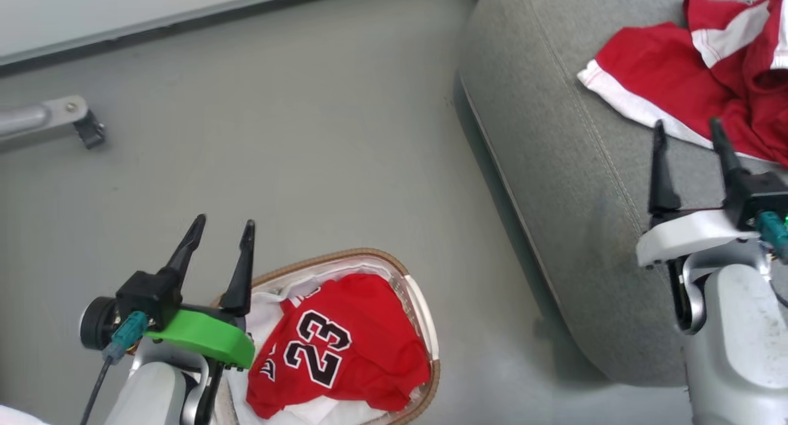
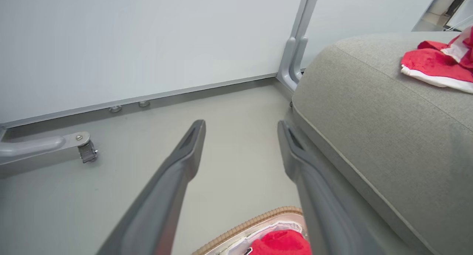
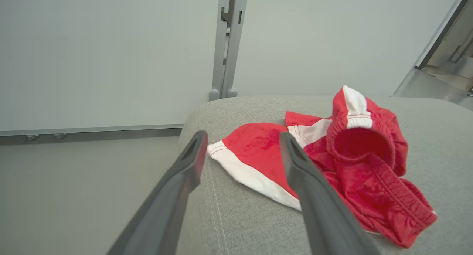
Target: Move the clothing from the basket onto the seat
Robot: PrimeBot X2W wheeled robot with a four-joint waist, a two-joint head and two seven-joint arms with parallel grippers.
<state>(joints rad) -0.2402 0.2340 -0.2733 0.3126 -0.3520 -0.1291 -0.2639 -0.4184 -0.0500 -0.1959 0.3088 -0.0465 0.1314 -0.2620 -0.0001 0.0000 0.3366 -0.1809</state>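
Clothing is lying in two places. The red shorts point(image 1: 677, 86) with white trim are resting crumpled on the grey seat point(image 1: 554, 197), near its rounded edge. The red jersey point(image 1: 345, 345) with the number 23 is sitting in the basket point(image 1: 425, 326), spread over the white liner point(image 1: 271, 305). The basket is standing on the grey floor point(image 1: 308, 135), near the seat. The right gripper point(image 1: 686, 124) is hanging over the seat with its fingers spread wide and gripping nothing, its tips pointing at the white hem of the shorts. The left gripper point(image 1: 223, 223) is hovering at the basket's rim, fingers likewise parted and empty, pointing out over the floor. A wheeled metal leg point(image 1: 61, 114) is standing well apart, by the wall.
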